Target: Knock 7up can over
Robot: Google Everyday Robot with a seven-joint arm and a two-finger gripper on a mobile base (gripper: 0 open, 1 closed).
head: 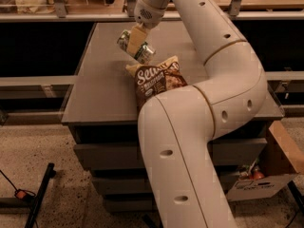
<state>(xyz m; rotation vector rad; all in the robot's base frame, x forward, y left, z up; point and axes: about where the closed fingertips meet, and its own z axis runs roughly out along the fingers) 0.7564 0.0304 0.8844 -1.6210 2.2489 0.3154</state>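
The 7up can is white and green and lies tilted on its side just above the grey table, at the upper left of the chip bag. My gripper reaches down from the top of the camera view and is opening around the can. One tan finger lies across the can's body. I cannot tell whether the can touches the tabletop.
A brown chip bag lies on the table right beside the can. My white arm covers the table's right half. A cardboard box stands on the floor at right. A shelf rail runs behind the table.
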